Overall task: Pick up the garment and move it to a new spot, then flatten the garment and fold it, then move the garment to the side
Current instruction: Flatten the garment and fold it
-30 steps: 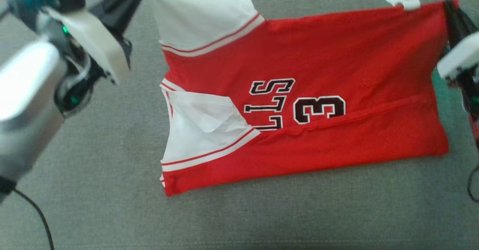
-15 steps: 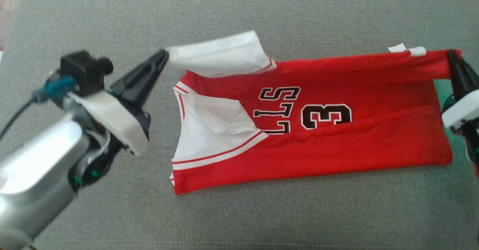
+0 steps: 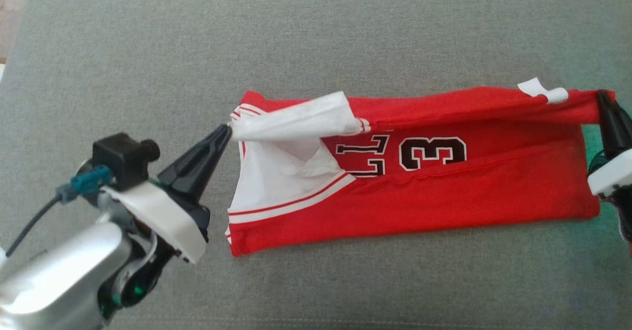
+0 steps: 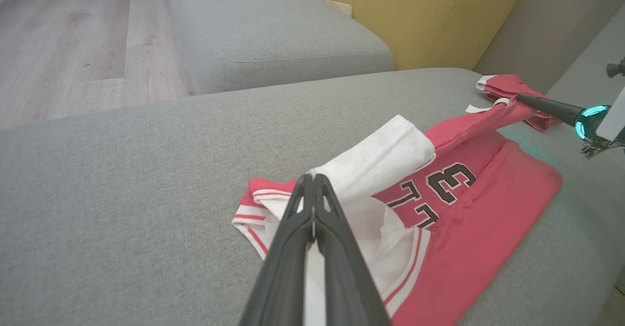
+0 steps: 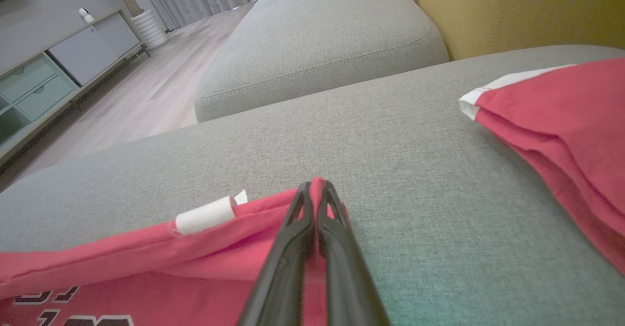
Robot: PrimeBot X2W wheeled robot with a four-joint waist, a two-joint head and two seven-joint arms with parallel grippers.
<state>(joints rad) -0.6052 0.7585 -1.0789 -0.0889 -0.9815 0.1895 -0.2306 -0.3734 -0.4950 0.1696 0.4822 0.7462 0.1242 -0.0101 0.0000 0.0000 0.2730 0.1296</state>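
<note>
The grey fabric sofa cushion (image 3: 345,33) carries the red-and-white basketball jersey (image 3: 444,196), which lies half folded across the cushion's middle. The cloth appears light, limp and prone to sagging, so corners and hems offer the surest hold. The left gripper (image 3: 228,128) is clamped on a white shoulder corner. The right gripper (image 3: 601,95) is clamped on the red hem corner beside a small white label (image 3: 535,89).

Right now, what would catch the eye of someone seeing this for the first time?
A bright red jersey with a black number 3 lies partly folded on the grey sofa cushion. Its far edge is lifted and stretched between the left tool, shut on the white end, and the right tool, shut on the red end.
</note>
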